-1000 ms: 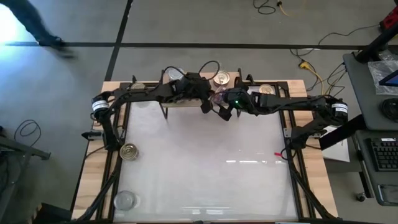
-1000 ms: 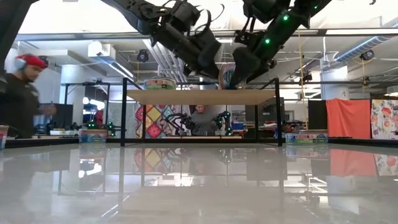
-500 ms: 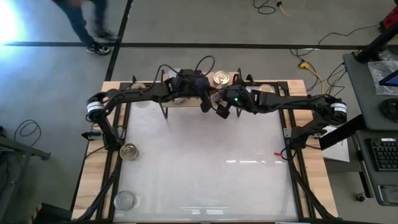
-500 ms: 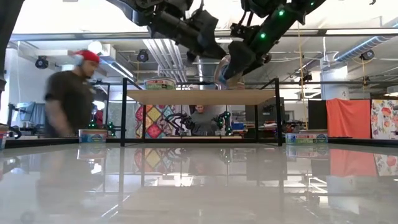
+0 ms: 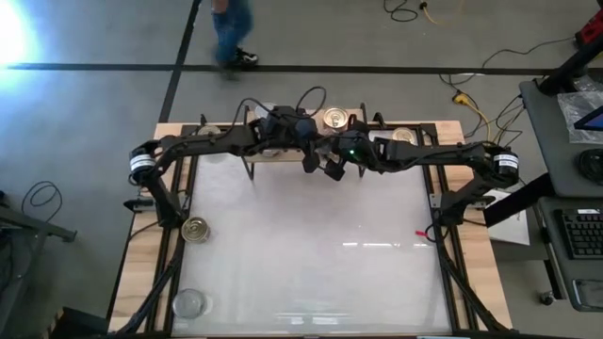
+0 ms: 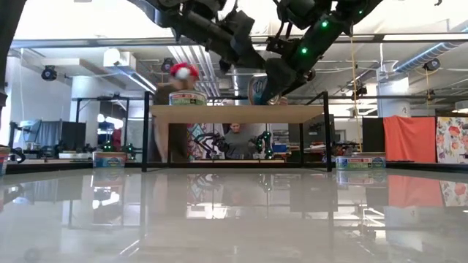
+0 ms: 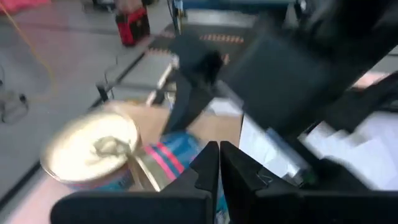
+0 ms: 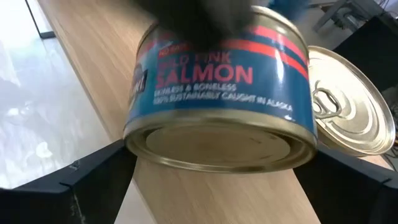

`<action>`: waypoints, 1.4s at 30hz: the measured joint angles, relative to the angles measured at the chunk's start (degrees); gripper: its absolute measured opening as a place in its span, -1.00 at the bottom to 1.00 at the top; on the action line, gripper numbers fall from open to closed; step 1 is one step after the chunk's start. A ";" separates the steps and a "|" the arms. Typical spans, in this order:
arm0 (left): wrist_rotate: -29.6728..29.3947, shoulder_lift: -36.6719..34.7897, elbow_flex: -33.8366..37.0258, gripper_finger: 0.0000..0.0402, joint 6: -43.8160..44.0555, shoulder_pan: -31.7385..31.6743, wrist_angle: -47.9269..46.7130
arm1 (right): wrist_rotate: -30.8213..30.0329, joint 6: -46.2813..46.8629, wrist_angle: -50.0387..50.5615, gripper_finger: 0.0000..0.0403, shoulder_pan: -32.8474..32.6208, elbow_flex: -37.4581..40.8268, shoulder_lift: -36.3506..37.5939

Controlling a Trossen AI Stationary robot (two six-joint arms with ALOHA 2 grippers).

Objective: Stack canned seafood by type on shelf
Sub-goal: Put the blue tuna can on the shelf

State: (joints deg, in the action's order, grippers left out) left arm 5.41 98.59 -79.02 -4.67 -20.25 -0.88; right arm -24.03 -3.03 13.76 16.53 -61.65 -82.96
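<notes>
The shelf (image 5: pixel 283 156) stood at the far edge of the desk (image 5: pixel 311 245), with both arms meeting over it. The right pincer (image 8: pixel 217 180) held a salmon tin (image 8: pixel 221 93) just above the shelf board, beside a second tin (image 8: pixel 351 102) resting on the board. Two more tins (image 5: pixel 195 229) lay on the desk's left side, one nearer the front.

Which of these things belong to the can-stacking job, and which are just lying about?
Job: light-wood shelf; blue salmon tin in right gripper above it, left gripper beside; gold-topped shelf tin; gold-topped table tin.
Lying about: small red object on table; floor cables; black keyboard.
</notes>
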 joint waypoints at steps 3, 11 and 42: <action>-0.53 -2.70 -0.01 -1.00 -0.70 0.00 -0.20 | 0.02 -0.02 0.08 0.99 0.00 0.00 0.00; -11.17 -2.08 -0.02 -1.00 0.78 -1.96 -5.80 | 0.18 -0.65 0.11 0.99 0.00 0.00 0.00; -5.79 -1.40 -0.01 -1.00 0.72 -0.31 -3.41 | 0.36 -0.63 -0.41 0.99 0.00 0.04 -0.04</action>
State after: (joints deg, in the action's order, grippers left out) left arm -0.38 97.19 -79.03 -3.95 -20.56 -4.29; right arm -23.67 -3.66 13.34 16.53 -61.60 -83.00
